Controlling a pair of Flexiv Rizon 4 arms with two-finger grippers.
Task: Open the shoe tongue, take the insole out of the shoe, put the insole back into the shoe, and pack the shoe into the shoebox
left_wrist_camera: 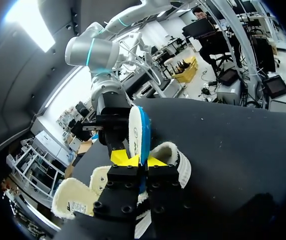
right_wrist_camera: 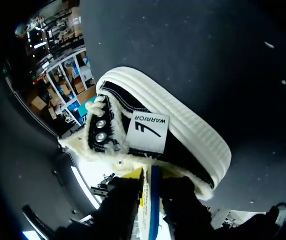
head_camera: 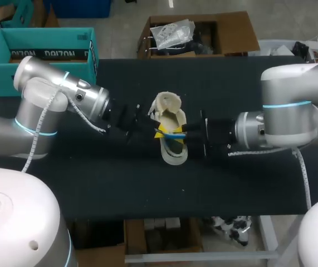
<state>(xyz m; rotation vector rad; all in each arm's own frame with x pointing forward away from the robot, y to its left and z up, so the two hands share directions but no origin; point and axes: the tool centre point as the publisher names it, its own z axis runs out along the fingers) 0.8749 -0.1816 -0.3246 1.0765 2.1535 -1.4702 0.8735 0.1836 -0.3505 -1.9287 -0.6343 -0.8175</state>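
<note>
Black tabletop (head_camera: 120, 189) in the head view carries the cream shoe (head_camera: 172, 142) at its middle, with the open teal shoebox (head_camera: 42, 55) at the far left corner. From the left wrist, the left gripper (left_wrist_camera: 138, 161) pinches the upright blue-edged insole (left_wrist_camera: 138, 132) over the shoe's fleece collar. From the right wrist, the right gripper (right_wrist_camera: 150, 175) is slightly open around the same insole just beside the shoe.

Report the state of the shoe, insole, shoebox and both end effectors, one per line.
shoe: on the table between the two arms, tongue pulled open
insole: standing on edge over the shoe's opening, gripped by the left end effector only
shoebox: open, at the table's far left corner, no shoe in it
left end effector: shut on the insole
right end effector: slightly open around the insole
</note>
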